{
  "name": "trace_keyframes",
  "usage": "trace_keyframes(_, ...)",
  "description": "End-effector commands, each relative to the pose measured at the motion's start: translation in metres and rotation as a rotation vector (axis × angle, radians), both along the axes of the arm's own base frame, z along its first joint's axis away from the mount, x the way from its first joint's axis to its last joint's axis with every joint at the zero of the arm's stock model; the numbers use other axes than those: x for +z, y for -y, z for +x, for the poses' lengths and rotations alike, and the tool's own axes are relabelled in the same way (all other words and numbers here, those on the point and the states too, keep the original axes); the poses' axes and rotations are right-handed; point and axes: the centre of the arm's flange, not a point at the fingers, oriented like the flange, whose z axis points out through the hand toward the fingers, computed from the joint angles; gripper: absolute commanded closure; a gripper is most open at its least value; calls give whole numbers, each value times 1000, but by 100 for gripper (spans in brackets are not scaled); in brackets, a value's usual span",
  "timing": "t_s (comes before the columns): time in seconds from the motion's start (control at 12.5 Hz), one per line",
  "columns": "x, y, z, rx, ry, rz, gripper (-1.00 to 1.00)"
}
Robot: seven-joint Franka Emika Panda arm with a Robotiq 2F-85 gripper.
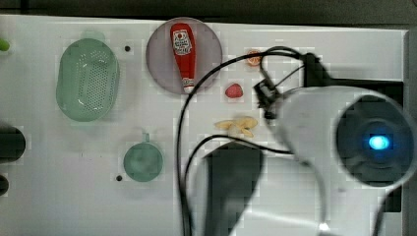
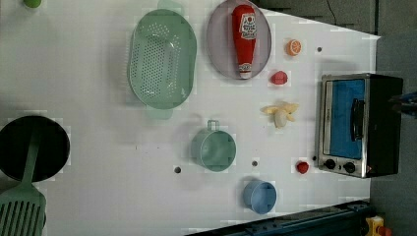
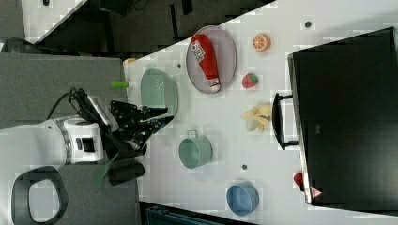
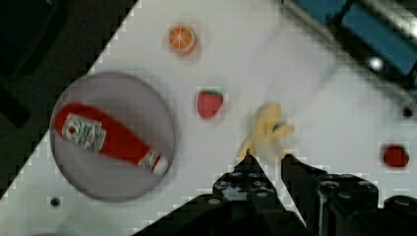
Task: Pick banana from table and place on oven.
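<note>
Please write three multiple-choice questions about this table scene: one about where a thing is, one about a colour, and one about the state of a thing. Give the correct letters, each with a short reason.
1. In the left view, what lies between the banana and the orange slice?
A. blue cup
B. red strawberry piece
C. green cup

2. What colour is the colander?
A. pale green
B. blue
C. red

3. How is the ketchup bottle placed?
A. standing on the oven
B. lying on the grey plate
C. upright in the colander

Answers:
1. B, the strawberry piece sits between them.
2. A, its perforated bowl is pale green.
3. B, it lies flat on the plate.
</note>
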Motion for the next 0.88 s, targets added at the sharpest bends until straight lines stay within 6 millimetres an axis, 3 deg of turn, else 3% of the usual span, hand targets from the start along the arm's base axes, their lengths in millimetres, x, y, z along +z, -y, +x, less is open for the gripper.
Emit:
trace_keyframes(0.08,-42,110,-29,-4,-113,8,49)
trace_keyframes(0.48,-88,207,-45,-16,-119,-89,49)
trace_keyframes(0.88,-130,251,-47,-3,-180,-156,49)
